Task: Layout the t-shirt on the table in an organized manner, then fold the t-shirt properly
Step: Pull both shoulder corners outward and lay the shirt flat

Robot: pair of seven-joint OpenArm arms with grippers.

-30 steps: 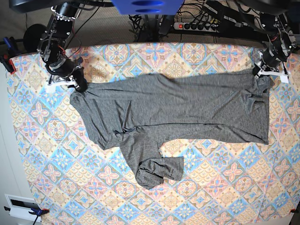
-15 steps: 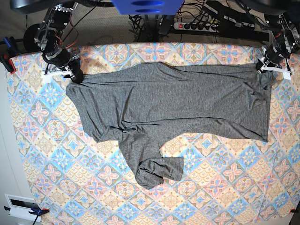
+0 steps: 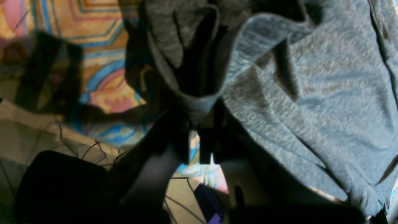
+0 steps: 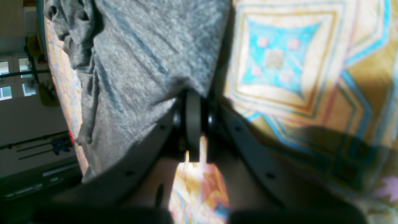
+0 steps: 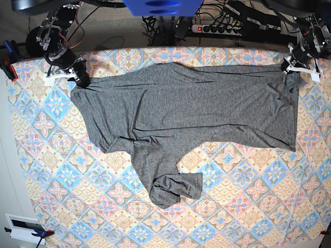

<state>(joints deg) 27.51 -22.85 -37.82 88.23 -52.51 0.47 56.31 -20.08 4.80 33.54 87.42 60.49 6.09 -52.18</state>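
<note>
A: State the grip condition.
B: Left gripper (image 5: 288, 70) and right gripper (image 5: 78, 78) are each clamped on an edge of the heather dark-grey knit long-sleeved t-shirt (image 5: 191, 113), spread across the diamond-tiled floral table (image 5: 248, 206).
A: What changed?
B: Both grippers have pulled toward the far edge; the cloth lies flatter. One sleeve remains bunched near the middle, so layout appears unfinished.

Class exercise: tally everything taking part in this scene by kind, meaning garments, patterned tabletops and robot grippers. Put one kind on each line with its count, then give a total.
Garments: 1, the t-shirt
Patterned tabletops: 1, the table
Robot grippers: 2, the left gripper and the right gripper, each shut on a corner of the shirt
Total: 4
</note>
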